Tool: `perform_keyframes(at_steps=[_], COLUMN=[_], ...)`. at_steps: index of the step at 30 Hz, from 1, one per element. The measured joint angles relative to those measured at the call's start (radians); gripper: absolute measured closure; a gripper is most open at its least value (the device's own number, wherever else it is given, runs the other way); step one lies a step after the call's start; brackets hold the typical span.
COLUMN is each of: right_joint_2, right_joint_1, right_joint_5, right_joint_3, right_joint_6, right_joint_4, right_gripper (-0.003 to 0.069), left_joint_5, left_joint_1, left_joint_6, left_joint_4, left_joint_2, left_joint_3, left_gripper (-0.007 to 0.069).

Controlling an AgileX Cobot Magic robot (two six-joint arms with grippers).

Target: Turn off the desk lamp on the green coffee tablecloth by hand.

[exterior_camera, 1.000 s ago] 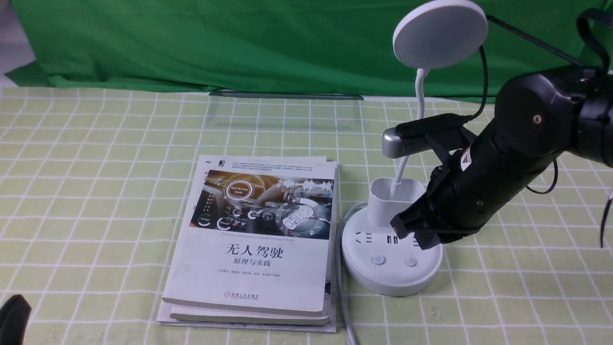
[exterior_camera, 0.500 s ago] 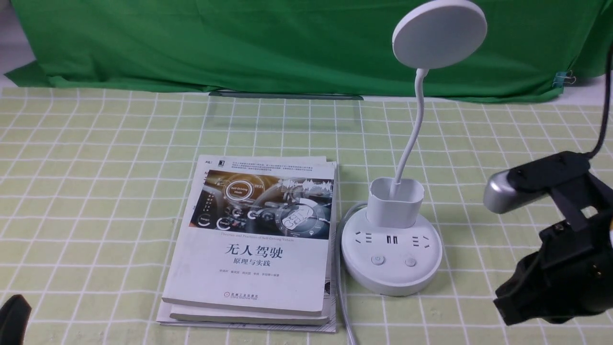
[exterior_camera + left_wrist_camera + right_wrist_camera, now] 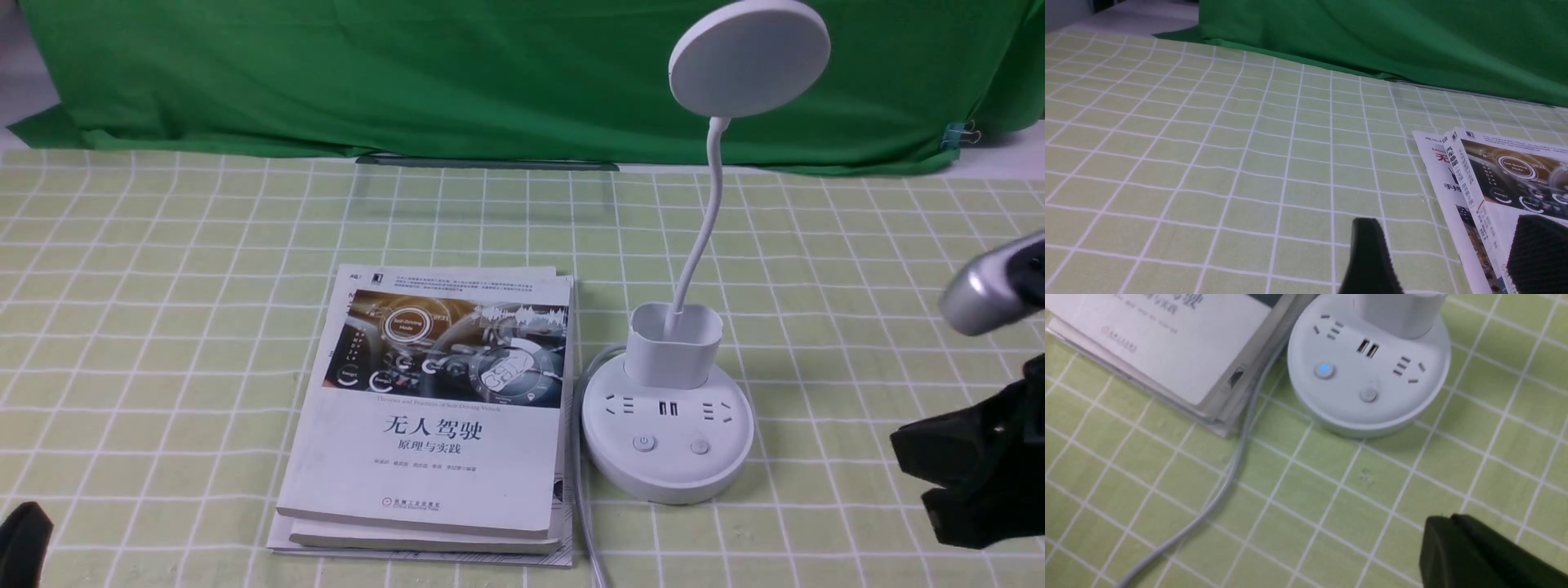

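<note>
The white desk lamp [image 3: 668,445] stands on the green coffee tablecloth [image 3: 163,327], its disc head [image 3: 749,57] raised on a thin neck. In the right wrist view its round base [image 3: 1392,412] shows one button lit blue [image 3: 1324,369] and a second, unlit button [image 3: 1369,394]. My right gripper [image 3: 910,469], the hand, hangs shut and empty to the right of the base, well apart from it; its tip [image 3: 1443,522] shows over bare cloth. My left gripper [image 3: 1447,222] is open and empty, low beside the books' left edge, and only a corner of it [image 3: 20,539] shows in the front view.
A stack of books [image 3: 441,408] lies just left of the lamp base. The lamp's grey cable [image 3: 1229,477] runs from the base towards the near edge. A dark green backdrop cloth [image 3: 408,73] hangs along the far side.
My right arm has pulled back from over the lamp base, moving right and towards the near edge, jaws still shut. Lamp, books and left gripper have not moved.
</note>
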State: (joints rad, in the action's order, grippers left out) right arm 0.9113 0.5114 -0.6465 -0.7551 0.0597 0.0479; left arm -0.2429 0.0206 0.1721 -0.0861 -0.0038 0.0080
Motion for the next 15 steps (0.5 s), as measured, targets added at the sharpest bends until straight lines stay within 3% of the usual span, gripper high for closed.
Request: perform_keyframes(at_steps=[9,15], right_joint_2=[-0.542,-0.871], right_joint_1=[-0.310,-0.451], right_joint_5=[0.384,0.433], right_joint_3=[0.548,0.750], right_joint_6=[0.009,0.041], right_joint_4=[-0.019,-0.019], right_gripper=[0.0618,0.0618], left_joint_5=[0.000,0.000], left_joint_1=[0.000,0.000], left_joint_6=[0.000,0.000], left_joint_4=[0.000,0.000], left_joint_2=[0.000,0.000], left_joint_3=[0.000,0.000], left_gripper=[0.0214,0.0214])
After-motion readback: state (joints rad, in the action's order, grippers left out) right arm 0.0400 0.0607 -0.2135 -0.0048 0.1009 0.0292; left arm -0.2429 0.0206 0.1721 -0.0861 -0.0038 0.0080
